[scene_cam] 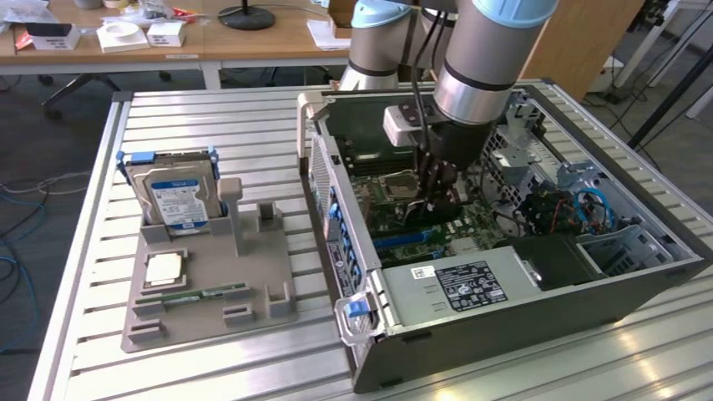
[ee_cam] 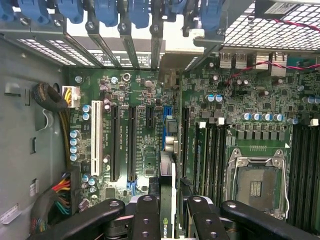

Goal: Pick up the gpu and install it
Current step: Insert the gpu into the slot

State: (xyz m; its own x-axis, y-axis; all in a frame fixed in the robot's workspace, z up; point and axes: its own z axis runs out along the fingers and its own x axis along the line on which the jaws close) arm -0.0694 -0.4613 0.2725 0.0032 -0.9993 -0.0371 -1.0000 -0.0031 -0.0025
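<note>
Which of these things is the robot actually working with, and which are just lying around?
In the job: gripper, clamped on the gpu; motherboard inside the open computer case, below the card.

Lying about: hard drive, upright in the grey holder; square silver chip and memory stick, flat on that holder.

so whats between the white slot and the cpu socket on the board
wrist view: black expansion slots, the gpu edge-on, then memory slots
</note>
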